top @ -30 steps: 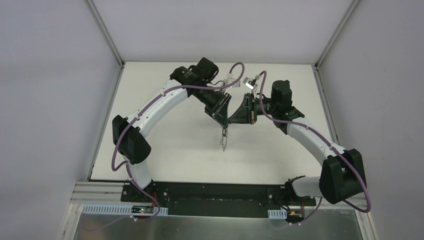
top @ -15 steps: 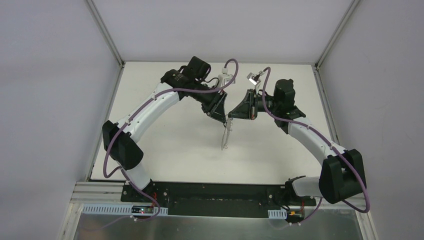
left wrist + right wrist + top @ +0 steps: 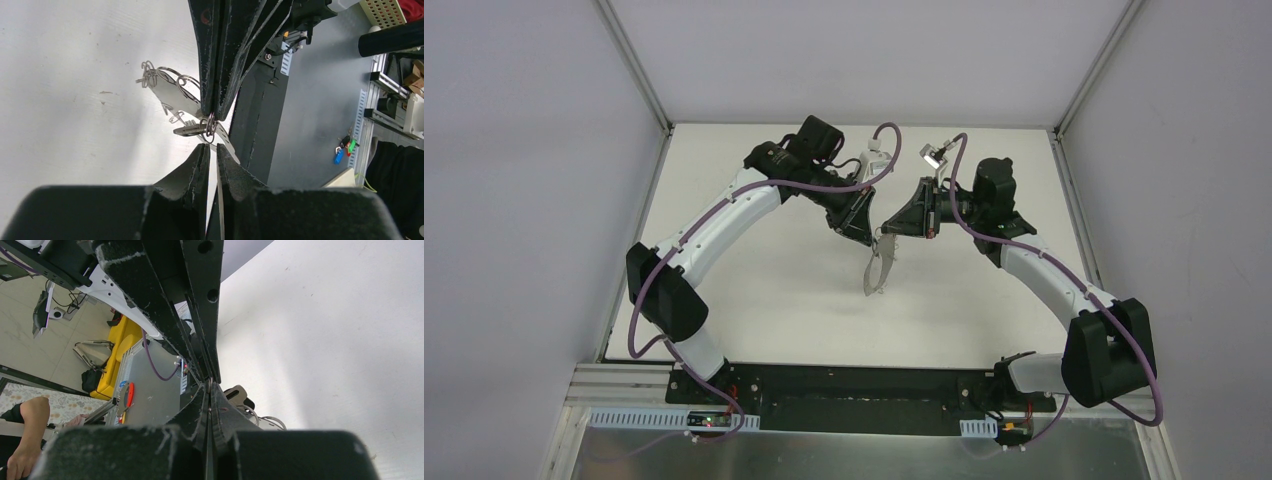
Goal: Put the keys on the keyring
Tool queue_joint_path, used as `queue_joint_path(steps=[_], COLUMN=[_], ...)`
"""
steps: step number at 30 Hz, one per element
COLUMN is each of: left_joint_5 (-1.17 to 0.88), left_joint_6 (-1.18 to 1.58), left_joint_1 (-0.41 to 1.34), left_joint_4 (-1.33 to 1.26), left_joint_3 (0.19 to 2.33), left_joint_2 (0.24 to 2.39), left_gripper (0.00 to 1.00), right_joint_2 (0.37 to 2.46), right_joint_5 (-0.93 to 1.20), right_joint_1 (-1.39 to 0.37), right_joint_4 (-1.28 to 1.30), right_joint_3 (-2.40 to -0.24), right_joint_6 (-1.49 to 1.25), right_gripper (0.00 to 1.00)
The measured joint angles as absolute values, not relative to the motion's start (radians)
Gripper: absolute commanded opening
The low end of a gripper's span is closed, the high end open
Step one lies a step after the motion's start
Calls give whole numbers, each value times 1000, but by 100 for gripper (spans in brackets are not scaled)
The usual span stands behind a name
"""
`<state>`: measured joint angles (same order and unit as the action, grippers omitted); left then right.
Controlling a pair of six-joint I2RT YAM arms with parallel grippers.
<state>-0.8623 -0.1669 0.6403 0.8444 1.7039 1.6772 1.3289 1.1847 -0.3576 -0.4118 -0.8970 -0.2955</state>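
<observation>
Above the hanging keyring [image 3: 876,270], the two grippers meet tip to tip. Right gripper [image 3: 212,111] is clenched on a small wire ring [image 3: 210,126] at the keyring's upper end, and a silvery piece [image 3: 189,131] dangles just beside that ring. Left gripper [image 3: 210,149] is nearly closed; cannot tell whether it pinches wire. Black-headed key not discernible anywhere near the keyring.

Judged step: threading at the pinch point. Next move calls for fine alignment and a steady hold on the keyring.

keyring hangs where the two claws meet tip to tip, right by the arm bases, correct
Wrong spot. The keyring hangs where the left claw and right claw meet tip to tip, but over the middle of the table, as the top external view shows.
</observation>
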Motion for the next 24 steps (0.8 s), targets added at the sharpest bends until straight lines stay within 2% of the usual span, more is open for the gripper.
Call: queue_joint_path(steps=[6, 14, 24], left_joint_5=[-862, -865, -880], left_joint_6=[-168, -169, -174], left_joint_1=[640, 642, 650], left_joint_4=[820, 809, 809], left_joint_3=[1704, 1704, 1703], left_joint_2=[1677, 1677, 1677], left_gripper=[11, 0, 0], right_joint_2=[1329, 1329, 1331], right_joint_5=[1185, 1184, 1181], right_joint_1=[-357, -356, -356], right_joint_4=[-413, -415, -415], right_joint_3=[-897, -897, -897], right_joint_6=[-296, -296, -296], right_gripper=[0, 0, 0])
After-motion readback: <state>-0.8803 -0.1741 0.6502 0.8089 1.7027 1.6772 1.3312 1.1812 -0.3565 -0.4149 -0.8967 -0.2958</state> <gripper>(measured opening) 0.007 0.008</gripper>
